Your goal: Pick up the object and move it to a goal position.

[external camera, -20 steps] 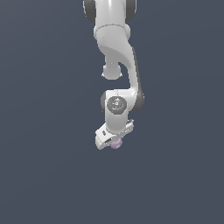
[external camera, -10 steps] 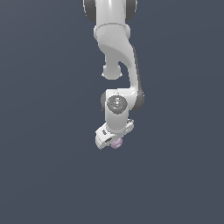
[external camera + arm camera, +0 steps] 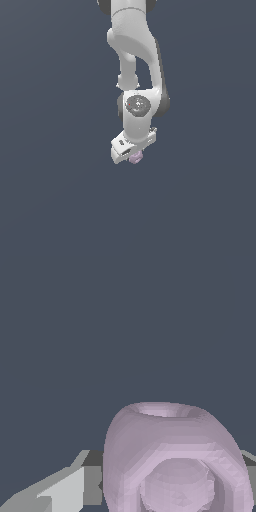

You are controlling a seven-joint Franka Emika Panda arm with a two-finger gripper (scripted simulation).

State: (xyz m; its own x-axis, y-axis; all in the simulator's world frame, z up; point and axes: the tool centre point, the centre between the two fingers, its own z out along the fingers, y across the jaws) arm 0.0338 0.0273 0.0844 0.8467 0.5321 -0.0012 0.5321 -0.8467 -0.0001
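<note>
The object point(image 3: 135, 158) is a small pale lilac-pink faceted ball. In the exterior view it peeks out under my white gripper point(image 3: 131, 155), which hangs from the arm near the middle of the picture. The gripper is shut on it. In the wrist view the object point(image 3: 172, 461) fills the near part of the picture, bumpy and rounded with a hollow in it, and a grey-white finger point(image 3: 65, 491) shows beside it. The other finger is mostly cut off by the right edge of the picture.
Only a plain dark grey-blue background surrounds the arm in both views. No other object, container or edge shows.
</note>
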